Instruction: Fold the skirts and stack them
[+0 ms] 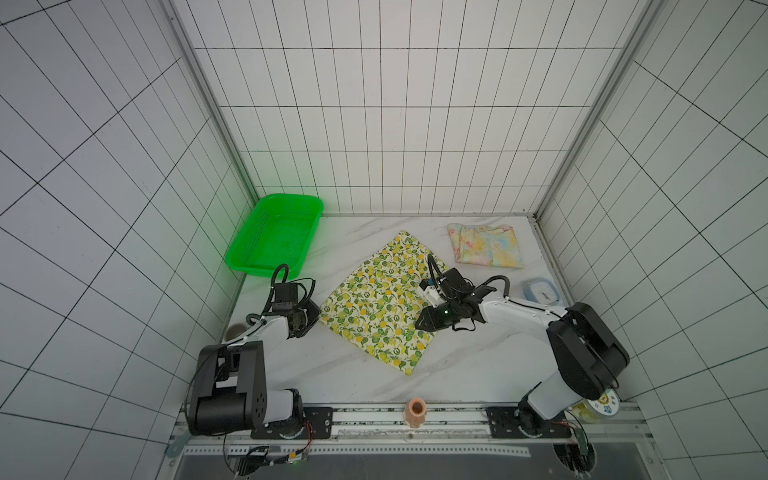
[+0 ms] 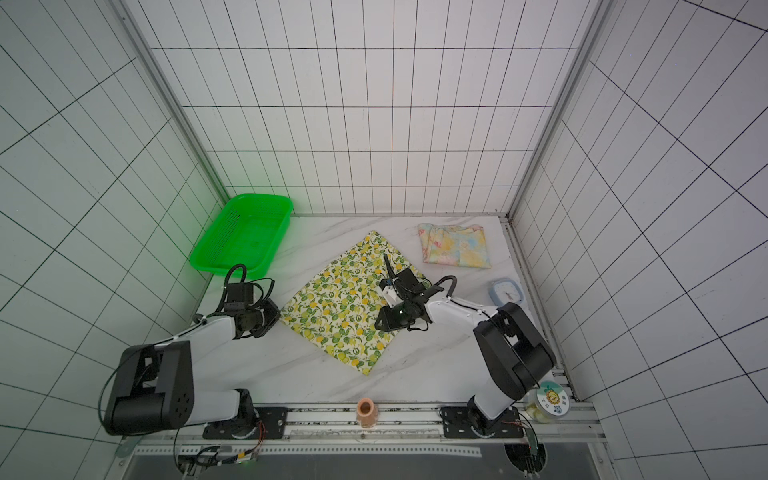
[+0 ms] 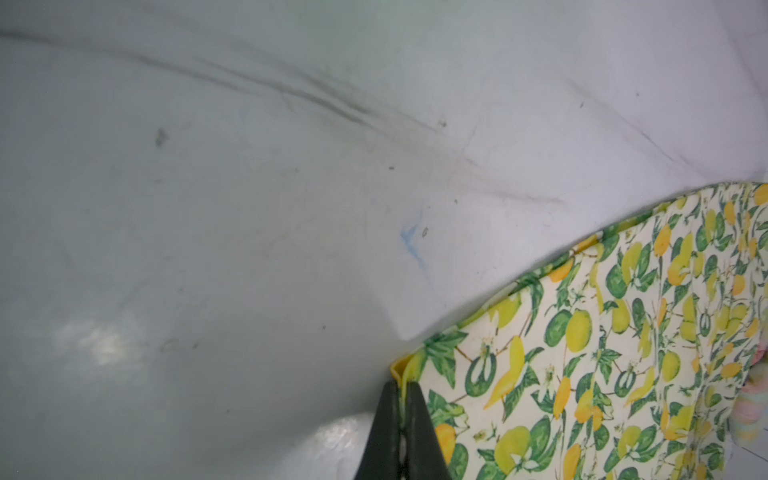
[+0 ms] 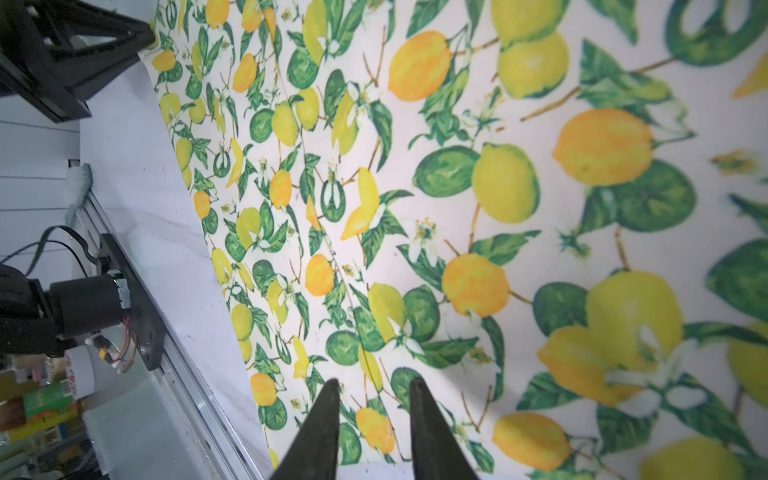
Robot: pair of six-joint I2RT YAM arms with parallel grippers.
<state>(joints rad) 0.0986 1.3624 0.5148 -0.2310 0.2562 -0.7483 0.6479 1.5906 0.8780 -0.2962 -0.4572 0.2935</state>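
- Two skirts lay on the marble surface: the lemon skirt flat at centre, and the pastel skirt folded at the far right, well apart from it.
- Left hand was clamped on the lemon skirt's corner nearest the left arm, with cloth pinched between its tips.
- Right hand stood narrowly parted over the lemon skirt's right edge. Contact with the cloth could not be told. In both top views its wrist hid part of that edge.
- Green basket stood at the far left, apart from the lemon skirt.
- Blue clock lay near the right arm.
- Peach cylinder stood at the front rail.
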